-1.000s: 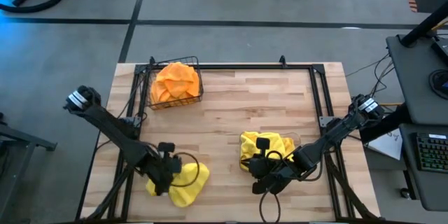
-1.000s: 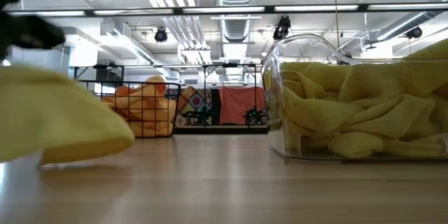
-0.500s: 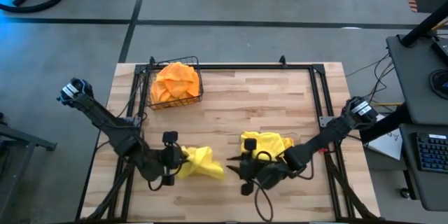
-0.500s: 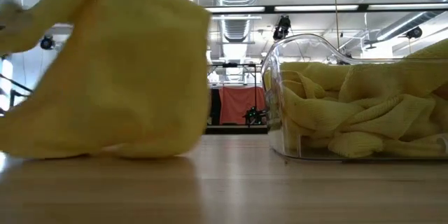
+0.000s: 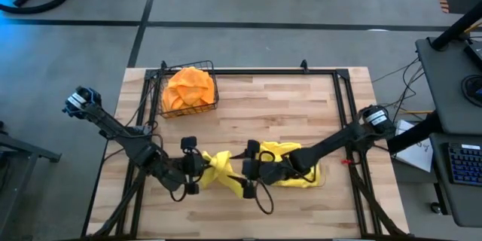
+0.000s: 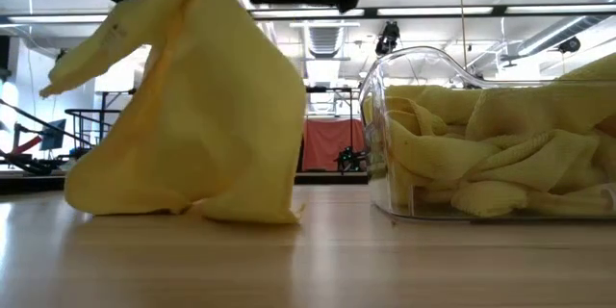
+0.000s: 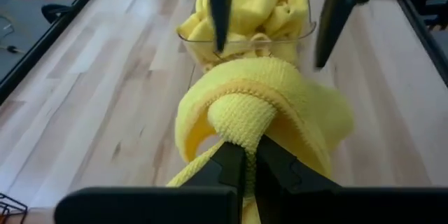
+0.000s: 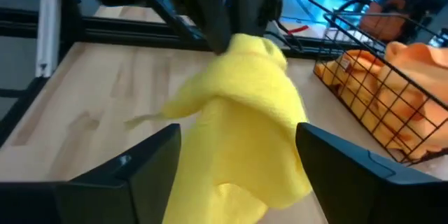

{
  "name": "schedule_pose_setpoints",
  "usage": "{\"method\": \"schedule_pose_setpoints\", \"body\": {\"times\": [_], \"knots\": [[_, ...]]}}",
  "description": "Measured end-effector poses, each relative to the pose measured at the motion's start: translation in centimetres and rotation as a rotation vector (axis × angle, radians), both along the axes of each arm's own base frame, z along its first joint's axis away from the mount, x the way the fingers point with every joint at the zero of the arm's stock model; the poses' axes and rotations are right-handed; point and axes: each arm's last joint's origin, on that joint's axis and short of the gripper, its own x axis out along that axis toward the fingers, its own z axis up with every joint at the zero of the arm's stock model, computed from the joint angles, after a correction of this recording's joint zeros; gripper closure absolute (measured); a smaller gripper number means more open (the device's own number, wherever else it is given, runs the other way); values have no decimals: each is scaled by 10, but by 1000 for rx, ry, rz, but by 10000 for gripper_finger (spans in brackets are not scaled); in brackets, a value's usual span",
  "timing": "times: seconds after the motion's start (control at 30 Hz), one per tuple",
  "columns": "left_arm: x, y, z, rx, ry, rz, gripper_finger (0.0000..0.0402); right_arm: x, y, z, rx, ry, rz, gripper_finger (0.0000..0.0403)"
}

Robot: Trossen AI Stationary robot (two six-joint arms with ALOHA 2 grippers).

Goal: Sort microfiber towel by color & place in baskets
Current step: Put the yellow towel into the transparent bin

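Note:
My left gripper (image 5: 200, 170) is shut on a yellow microfiber towel (image 5: 224, 175) near the table's front middle. My right gripper (image 5: 244, 171) is open beside it. Its two fingers (image 8: 143, 171) stand on either side of the towel (image 8: 245, 119); I cannot tell whether they touch it. Just right of them the clear plastic bin (image 5: 315, 172) holds several yellow towels (image 6: 481, 154). The dark wire basket (image 5: 213, 98) at the far left holds orange towels (image 5: 188, 86). My left gripper pinches a bunched fold (image 7: 241, 122) at the towel's top between its two fingers, coming from the table's left side. The towel hangs below the fingers in a slack heap, and its lower edge (image 6: 241, 214) rests on the table.
Black frame rails (image 5: 343, 109) run along the table's far, left and right sides. Bare wood (image 5: 279, 109) lies between the basket and the bin. The room's floor and a desk (image 5: 452, 83) lie beyond the table's right edge.
My left gripper has carried the yellow towel toward the table's right and raised it, so the towel now hangs in a tall heap with its lower edge on the table. My right gripper has moved left from the bin to the towel.

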Motion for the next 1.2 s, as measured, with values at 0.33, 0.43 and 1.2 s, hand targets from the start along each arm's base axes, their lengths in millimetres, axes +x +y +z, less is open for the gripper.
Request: {"method": "schedule_pose_setpoints", "body": {"times": [0.33,0.43,1.2], "knots": [[7,0,6,2,-65,-18,402,18,-8,-25,10,-27,-31,120],[8,0,8,29,-75,-37,402,19,-10,-24,19,-41,-37,141],[12,7,42,213,-66,-216,268,6,10,44,-27,-32,-7,394]]}}
